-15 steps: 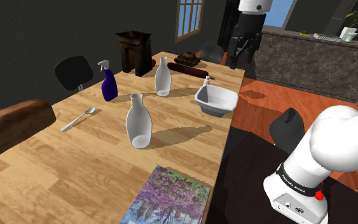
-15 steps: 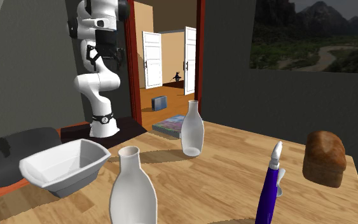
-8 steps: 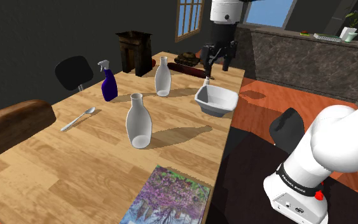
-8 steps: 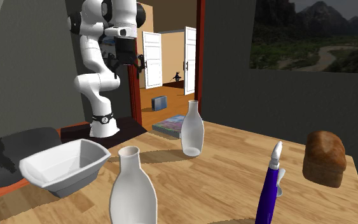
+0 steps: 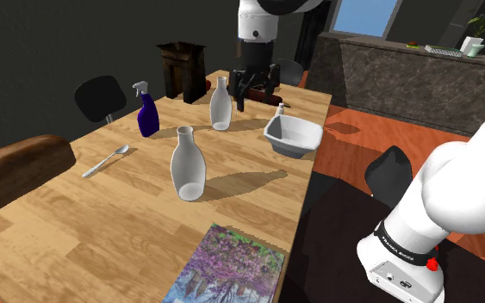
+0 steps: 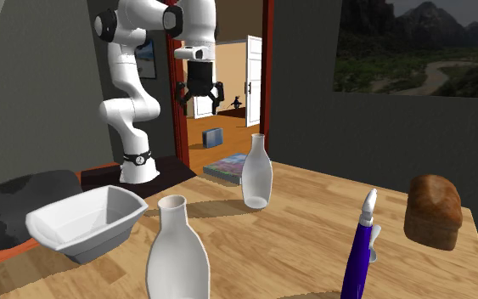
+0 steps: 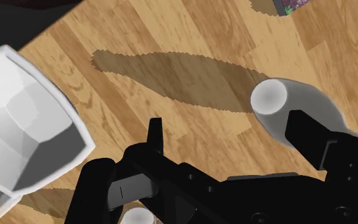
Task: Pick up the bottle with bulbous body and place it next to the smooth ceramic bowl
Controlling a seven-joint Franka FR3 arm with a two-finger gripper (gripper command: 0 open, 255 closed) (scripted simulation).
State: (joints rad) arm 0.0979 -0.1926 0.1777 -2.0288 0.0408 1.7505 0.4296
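Two white bottles stand on the wooden table (image 5: 102, 224). The wider-bodied bottle (image 5: 188, 163) (image 6: 256, 172) is mid-table. A slimmer bottle (image 5: 220, 103) (image 6: 177, 255) stands farther back. The white bowl (image 5: 294, 135) (image 6: 84, 222) (image 7: 25, 121) sits near the table edge on the shoulder view's right. My black gripper (image 5: 253, 86) (image 6: 199, 95) hangs open, high over the far end of the table, just right of the slimmer bottle's neck in the shoulder view. In the wrist view, the gripper (image 7: 227, 124) holds nothing; one white bottle (image 7: 279, 102) shows by a fingertip.
A purple spray bottle (image 5: 147, 114) (image 6: 360, 255), a spoon (image 5: 107, 160) and a brown loaf (image 5: 16, 172) (image 6: 432, 211) lie on the shoulder view's left. A book (image 5: 227, 267) lies at the near edge. A dark box (image 5: 182, 69) stands at the far end. Black chairs (image 5: 100, 96) flank the table.
The arm has swung toward the shoulder view's left, from beyond the far right corner to a spot over the table beside the slimmer bottle. The fingers stayed apart.
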